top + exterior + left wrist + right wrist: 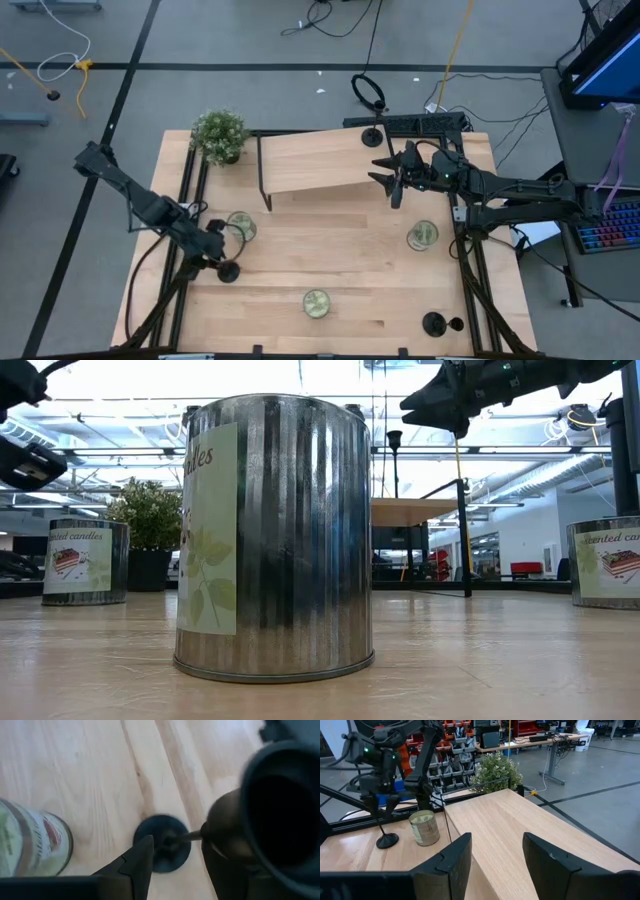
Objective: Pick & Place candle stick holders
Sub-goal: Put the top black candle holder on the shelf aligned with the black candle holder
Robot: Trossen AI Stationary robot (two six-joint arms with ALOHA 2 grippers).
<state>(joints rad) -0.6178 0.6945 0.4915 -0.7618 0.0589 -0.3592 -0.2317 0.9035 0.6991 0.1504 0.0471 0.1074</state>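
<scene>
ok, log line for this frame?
left gripper: at candle stick holder, stem between fingers | right gripper: open, empty, over raised shelf
</scene>
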